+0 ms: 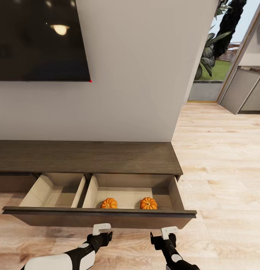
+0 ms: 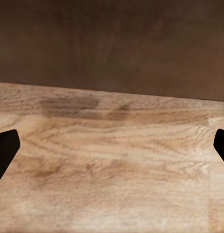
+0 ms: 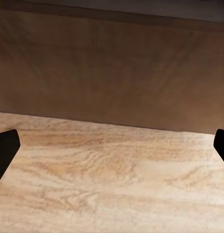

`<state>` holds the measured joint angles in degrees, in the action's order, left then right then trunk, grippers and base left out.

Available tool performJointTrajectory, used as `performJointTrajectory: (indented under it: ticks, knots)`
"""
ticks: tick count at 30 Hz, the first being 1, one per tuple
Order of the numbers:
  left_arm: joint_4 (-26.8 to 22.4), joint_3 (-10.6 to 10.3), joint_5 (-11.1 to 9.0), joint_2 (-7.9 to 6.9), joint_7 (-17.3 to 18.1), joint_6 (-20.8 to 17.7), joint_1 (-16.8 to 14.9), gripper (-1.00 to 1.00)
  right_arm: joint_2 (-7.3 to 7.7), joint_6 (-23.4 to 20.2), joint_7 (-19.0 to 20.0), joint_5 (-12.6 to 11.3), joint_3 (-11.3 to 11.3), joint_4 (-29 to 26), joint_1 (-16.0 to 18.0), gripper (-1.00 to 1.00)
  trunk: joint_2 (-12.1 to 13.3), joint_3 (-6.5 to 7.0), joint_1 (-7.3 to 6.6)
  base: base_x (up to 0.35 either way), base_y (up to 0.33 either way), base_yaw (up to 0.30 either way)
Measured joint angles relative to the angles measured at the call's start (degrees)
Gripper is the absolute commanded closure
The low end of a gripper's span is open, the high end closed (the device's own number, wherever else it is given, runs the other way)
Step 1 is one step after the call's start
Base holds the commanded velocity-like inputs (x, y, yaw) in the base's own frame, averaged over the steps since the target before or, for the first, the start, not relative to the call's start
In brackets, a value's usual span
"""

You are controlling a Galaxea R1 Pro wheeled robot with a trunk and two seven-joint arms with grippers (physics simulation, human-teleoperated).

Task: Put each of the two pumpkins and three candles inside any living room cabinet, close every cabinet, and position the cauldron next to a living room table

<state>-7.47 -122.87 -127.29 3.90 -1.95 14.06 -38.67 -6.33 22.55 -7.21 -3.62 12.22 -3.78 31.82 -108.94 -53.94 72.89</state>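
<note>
Both pumpkins lie in the open drawer (image 1: pixel 107 195) of the cabinet (image 1: pixel 88 157), in its right-hand compartment: one pumpkin (image 1: pixel 108 203) sits just beyond and above the left gripper (image 1: pixel 101 229), the other pumpkin (image 1: pixel 148 203) just beyond the right gripper (image 1: pixel 168 231). The drawer front (image 1: pixel 99 217) stands between each gripper and its pumpkin, close ahead of the fingertips, its long axis running crosswise to both arms. In the wrist views each gripper's dark fingers (image 2: pixel 5 148) (image 3: pixel 5 150) sit at the frame edges, spread wide, with nothing held between them, only the drawer front and floor (image 1: pixel 220 150) ahead.

No candles are in sight, so the drawer likely should stay open for them. If it is to be shut, the push goes straight forward; both arms are about equally near, the left near the middle of the panel, the right toward its right end.
</note>
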Motion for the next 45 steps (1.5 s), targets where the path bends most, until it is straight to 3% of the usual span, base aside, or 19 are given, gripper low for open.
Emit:
performJointTrajectory:
  ticks: [17,27,40,45]
  knots:
    - [0.1,0.0,0.1,0.0,0.0,0.5,0.0,-1.0,0.05,0.0,0.0,0.0,0.0,0.0,0.0,-1.0,0.0,0.0,0.0,0.0,0.0,0.066]
    - [4.4,-0.2,0.3,1.4,-0.1,0.7,-0.1,-1.0,0.1,0.0,0.0,0.0,0.0,0.0,0.0,-1.0,0.0,0.18,0.0,0.0,0.0,-0.037]
    - [4.3,-0.2,0.4,1.04,0.6,1.9,-0.1,-1.0,0.24,0.0,0.1,-0.1,-0.1,-0.1,0.0,-1.0,0.0,0.26,0.0,0.0,0.0,-0.009]
    - [4.3,-0.2,0.4,1.1,0.6,1.9,-0.1,-1.0,0.26,0.0,0.2,-0.1,-0.1,-0.1,0.0,-1.0,-2.0,-0.63,1.09,0.0,0.0,0.0]
